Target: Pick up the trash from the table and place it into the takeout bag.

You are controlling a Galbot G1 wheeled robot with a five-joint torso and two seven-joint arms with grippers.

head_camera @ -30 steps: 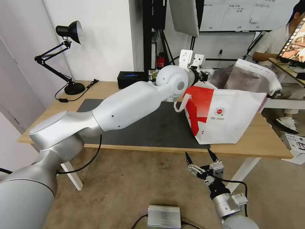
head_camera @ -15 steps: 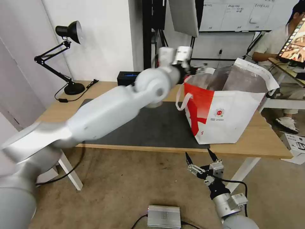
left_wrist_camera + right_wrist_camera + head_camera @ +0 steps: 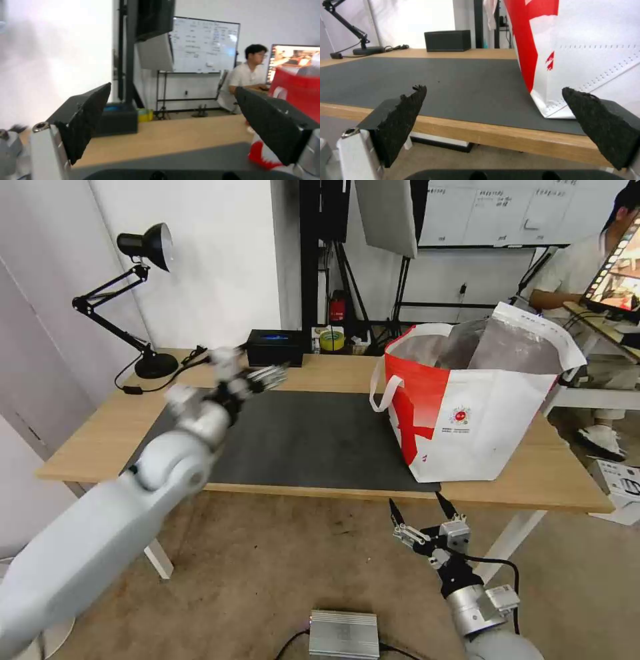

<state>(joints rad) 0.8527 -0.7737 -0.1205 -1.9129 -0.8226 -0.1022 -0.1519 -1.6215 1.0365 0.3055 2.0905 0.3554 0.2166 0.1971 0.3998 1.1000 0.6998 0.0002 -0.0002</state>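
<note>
The red-and-white takeout bag [image 3: 480, 407] stands upright on the right part of the table [image 3: 320, 367], mouth open and foil lining showing; what lies inside is hidden. No trash shows on the dark grey mat [image 3: 313, 437]. My left gripper [image 3: 272, 375] hovers over the mat's back left corner, well to the left of the bag, open and holding nothing [image 3: 171, 92]. My right gripper [image 3: 415, 500] hangs in front of the table's front edge, open and empty [image 3: 493, 90], facing the bag's lower corner [image 3: 586, 50].
A black desk lamp [image 3: 143, 247] stands at the table's back left with its cable. A black box [image 3: 275, 347] and a yellow-green tape roll [image 3: 329, 340] sit along the back edge. A silver box [image 3: 345, 633] lies on the floor.
My left arm has swung away from the bag's mouth, back and to the left over the mat. The bag's near rim has risen again. The right arm has not moved.
</note>
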